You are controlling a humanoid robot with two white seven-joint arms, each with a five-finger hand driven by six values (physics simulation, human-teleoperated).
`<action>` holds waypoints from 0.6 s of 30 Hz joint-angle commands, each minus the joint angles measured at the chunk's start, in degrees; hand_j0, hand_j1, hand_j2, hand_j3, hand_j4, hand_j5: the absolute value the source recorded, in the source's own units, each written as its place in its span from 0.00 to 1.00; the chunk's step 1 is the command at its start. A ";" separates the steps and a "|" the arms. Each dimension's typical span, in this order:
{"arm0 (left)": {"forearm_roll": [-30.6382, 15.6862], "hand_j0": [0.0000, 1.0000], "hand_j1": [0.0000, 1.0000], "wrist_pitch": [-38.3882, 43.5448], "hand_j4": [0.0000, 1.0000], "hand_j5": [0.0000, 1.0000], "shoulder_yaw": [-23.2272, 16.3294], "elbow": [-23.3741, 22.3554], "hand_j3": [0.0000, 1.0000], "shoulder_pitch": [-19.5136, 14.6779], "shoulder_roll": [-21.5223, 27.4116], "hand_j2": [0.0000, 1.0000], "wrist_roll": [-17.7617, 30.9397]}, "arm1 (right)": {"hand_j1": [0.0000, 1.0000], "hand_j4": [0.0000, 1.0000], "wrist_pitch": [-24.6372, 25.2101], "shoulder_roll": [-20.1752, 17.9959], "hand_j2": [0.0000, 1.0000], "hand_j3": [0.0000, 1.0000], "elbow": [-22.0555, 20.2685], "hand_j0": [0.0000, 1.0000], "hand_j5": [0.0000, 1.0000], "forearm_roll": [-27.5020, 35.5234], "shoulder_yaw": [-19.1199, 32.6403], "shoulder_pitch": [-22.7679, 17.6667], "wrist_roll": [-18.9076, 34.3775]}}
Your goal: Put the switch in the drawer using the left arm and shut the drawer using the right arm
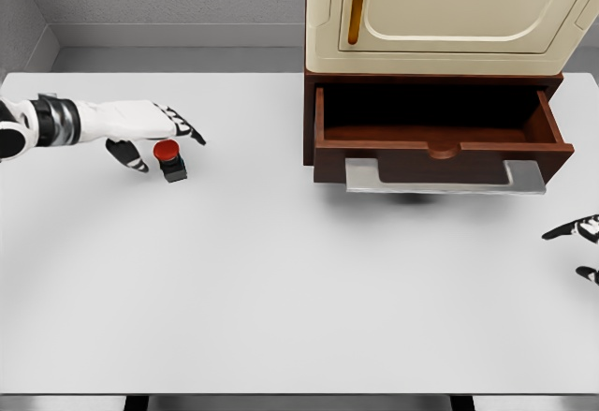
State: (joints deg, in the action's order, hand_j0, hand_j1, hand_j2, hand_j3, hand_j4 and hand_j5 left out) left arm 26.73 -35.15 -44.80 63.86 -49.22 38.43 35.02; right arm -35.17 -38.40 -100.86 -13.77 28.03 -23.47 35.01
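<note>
**Desk:** Where does the switch sit against the fingers?

**Photographer:** The switch (169, 159), a red button on a small black base, stands on the white counter (281, 289) at far left. The left hand (150, 128) reaches in from the left edge just above it. The dark-tipped fingers (187, 130) stretch past the button to the right, spread and holding nothing, while the thumb (126, 155) hangs down on the button's left side. The red cap lies just beneath the palm, between thumb and fingers; whether anything touches it cannot be told from this angle.

**Desk:** And around it?

**Photographer:** Well apart to the right, the brown wooden drawer (440, 144) is pulled out from under a cream cabinet (440, 13) with a panelled front. The drawer's inside is dark, and a grey handle bar (445, 177) juts from its front, casting a shadow on the counter. Bare counter lies between switch and drawer. The right hand (578, 242) shows only at the right edge, below the drawer: two dark fingertips apart, gripping nothing.
</note>
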 commanded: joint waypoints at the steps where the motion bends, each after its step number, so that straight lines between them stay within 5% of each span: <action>1: 0.43 0.85 0.85 0.15 0.85 0.85 -0.03 -0.49 0.85 -0.09 -0.47 0.85 -0.02 | 0.67 0.67 0.17 0.17 0.67 0.67 -0.04 0.67 0.67 0.41 -1.22 0.09 -0.01; 11: 0.25 0.79 0.79 0.15 0.79 0.79 -0.03 -0.05 0.79 0.00 -0.47 0.79 -0.02 | 0.66 0.66 0.17 -3.17 0.66 0.66 -0.04 0.66 0.66 0.41 -7.72 4.22 -0.01; 18: 0.08 0.79 0.79 0.15 0.79 0.79 -0.03 0.74 0.79 0.09 -0.20 0.79 -0.02 | 0.67 0.67 0.17 -6.69 0.67 0.67 -0.04 0.67 0.67 4.10 -6.49 3.96 -0.01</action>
State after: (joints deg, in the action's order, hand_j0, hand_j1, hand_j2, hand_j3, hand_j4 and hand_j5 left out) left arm 27.14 -35.15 -44.89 64.29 -49.13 38.09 35.02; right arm -35.18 -44.02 -100.87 -11.64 21.06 -19.60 35.02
